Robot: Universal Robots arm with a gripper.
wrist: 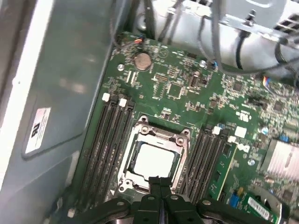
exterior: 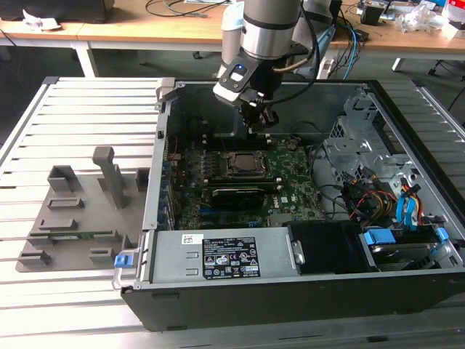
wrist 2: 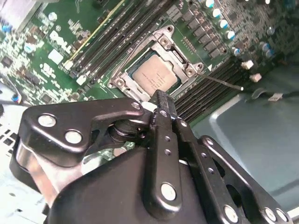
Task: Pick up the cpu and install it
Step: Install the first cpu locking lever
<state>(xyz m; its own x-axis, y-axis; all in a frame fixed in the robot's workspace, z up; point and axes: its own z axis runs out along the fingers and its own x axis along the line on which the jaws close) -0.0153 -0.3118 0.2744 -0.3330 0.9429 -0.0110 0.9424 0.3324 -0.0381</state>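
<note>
hand (exterior: 256,116): above the motherboard (exterior: 290,185), fingers (wrist 2: 160,105) pressed together, holding nothing
cpu (wrist 2: 154,77): seated flat inside the socket frame (wrist: 154,158), between the memory slots (wrist: 110,140)
writing: white sticker (exterior: 230,262) on the case (exterior: 407,283) wall, not legible

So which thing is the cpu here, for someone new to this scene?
Look inside the open computer case at the green motherboard. The cpu is the pale silver square seated in the metal socket frame between the dark memory slots, the only smooth plain plate there.
</note>
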